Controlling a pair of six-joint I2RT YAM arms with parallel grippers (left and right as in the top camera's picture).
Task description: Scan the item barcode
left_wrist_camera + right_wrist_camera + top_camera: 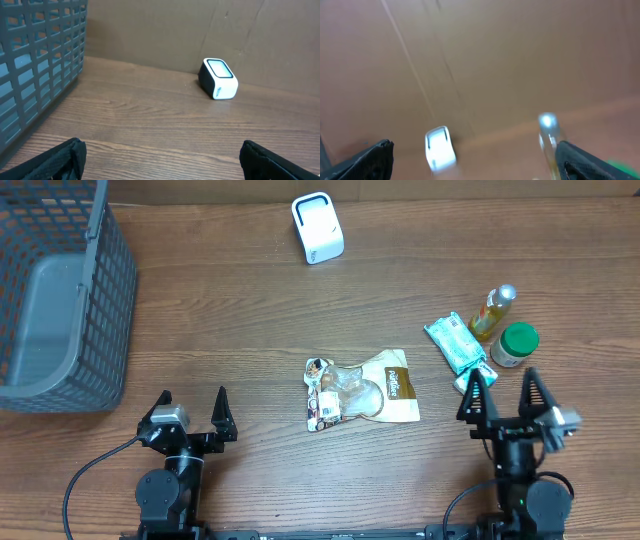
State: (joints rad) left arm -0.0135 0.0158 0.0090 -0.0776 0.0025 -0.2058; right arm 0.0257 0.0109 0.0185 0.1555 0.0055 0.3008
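The bag (360, 390) lies flat at the middle of the overhead frame, on the wooden table (250, 310). It is a clear and tan snack pack with a printed label at its left end, and nothing touches it. No barcode can be made out at this size.

The scanner (317, 227), a small white box, stands at the top centre, well apart from the bag. In the left wrist view it sits right of centre against the back wall, with its dark window facing up.

The left gripper (193, 396) is at the lower left of the overhead frame, its 2 fingers spread wide and holding nothing. The right gripper (503, 375) is at the lower right, equally wide and empty.

Just above the right gripper lie a teal packet (455, 343), a yellow bottle (492, 313) with a silver cap, and a jar (516, 344) with a green lid, all 3 close together.

A grey mesh basket (110, 300) fills the upper left corner.

The right wrist view is blurred; the scanner, the bottle and part of the jar's green lid show as soft shapes.
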